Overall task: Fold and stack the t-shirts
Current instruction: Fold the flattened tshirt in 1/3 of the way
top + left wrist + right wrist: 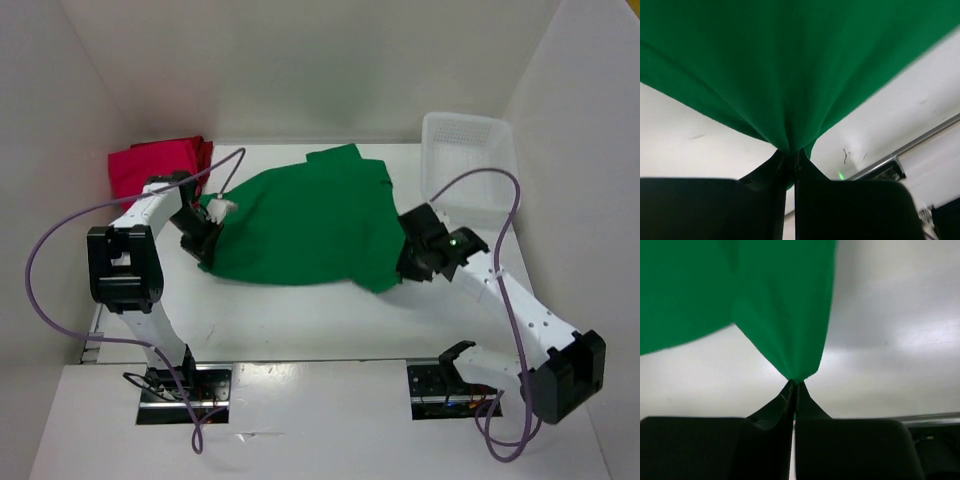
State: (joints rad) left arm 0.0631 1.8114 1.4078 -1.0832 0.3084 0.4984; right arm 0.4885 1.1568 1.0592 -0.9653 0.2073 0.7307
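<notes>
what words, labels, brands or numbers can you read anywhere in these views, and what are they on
No text can be read in any view.
White tag on the green t-shirt: too small to read.
Red t-shirts and basket: no print shows.

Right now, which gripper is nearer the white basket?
Right. The right gripper grips the green shirt close to the basket; the left gripper holds the shirt's opposite side, farther away.
</notes>
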